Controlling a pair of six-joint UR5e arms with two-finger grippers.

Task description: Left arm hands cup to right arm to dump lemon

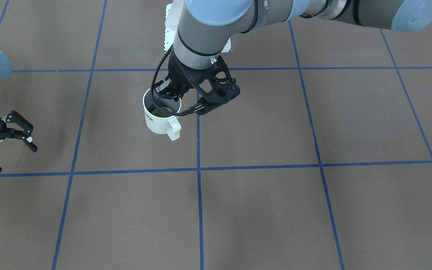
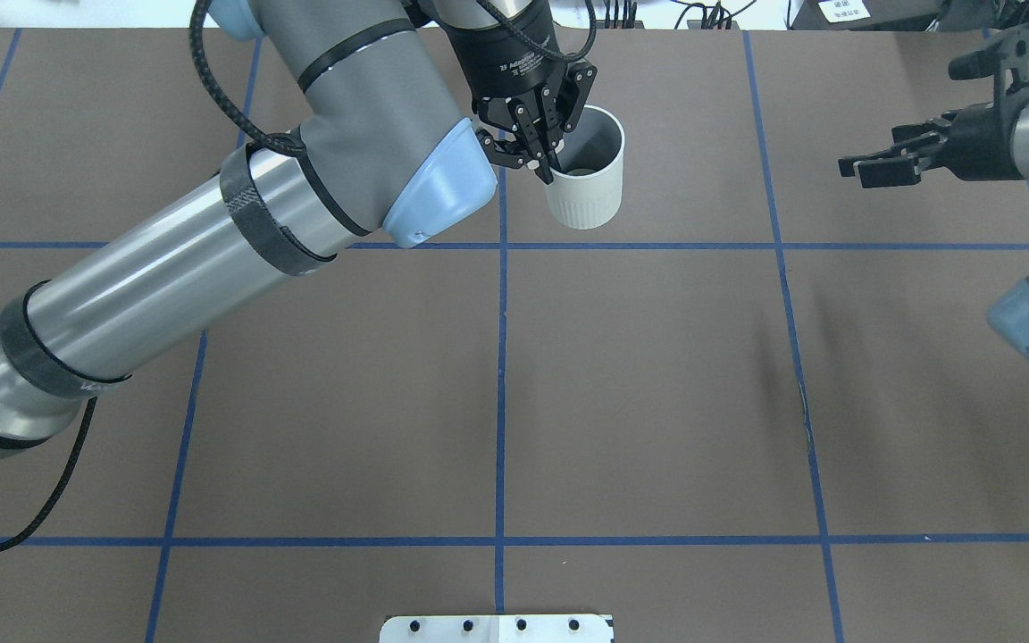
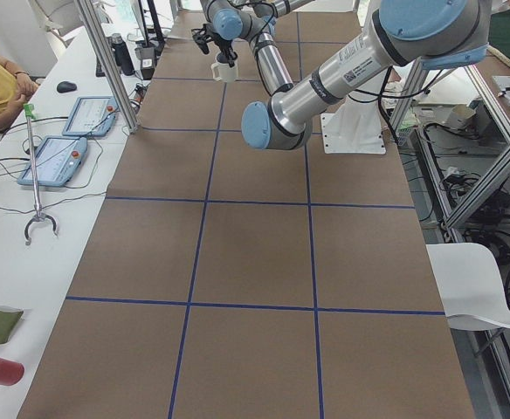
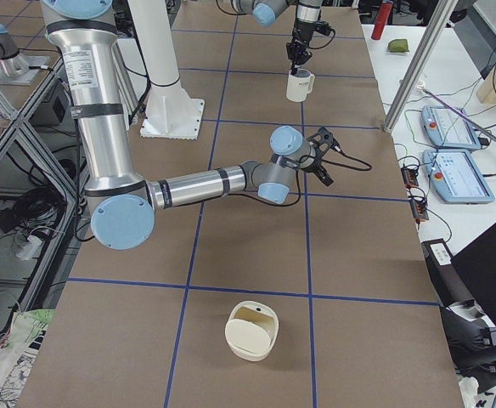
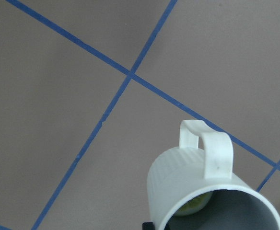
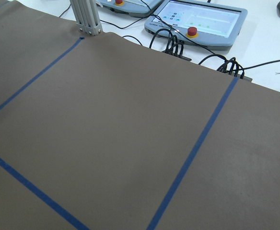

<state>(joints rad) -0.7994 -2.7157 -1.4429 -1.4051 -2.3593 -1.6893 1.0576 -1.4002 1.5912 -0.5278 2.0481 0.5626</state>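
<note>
My left gripper (image 1: 169, 92) (image 2: 550, 165) is shut on the rim of the off-white cup (image 1: 159, 122) (image 2: 586, 192) and holds it up off the table. One finger is inside the cup and one outside. The squared handle (image 1: 173, 131) points away from the robot. The yellow-green lemon (image 1: 159, 111) lies in the cup's bottom; it also shows in the left wrist view (image 5: 195, 203). My right gripper (image 1: 13, 157) (image 2: 858, 170) is open and empty. It hovers well to the cup's side, with its fingers pointing toward the cup.
The brown table has a blue tape grid. A white mounting plate (image 2: 497, 628) sits at the robot's edge. A white lidded container (image 4: 252, 330) stands near the table's right end. Tablets (image 6: 202, 19) and a metal post (image 6: 85, 17) lie past the far edge.
</note>
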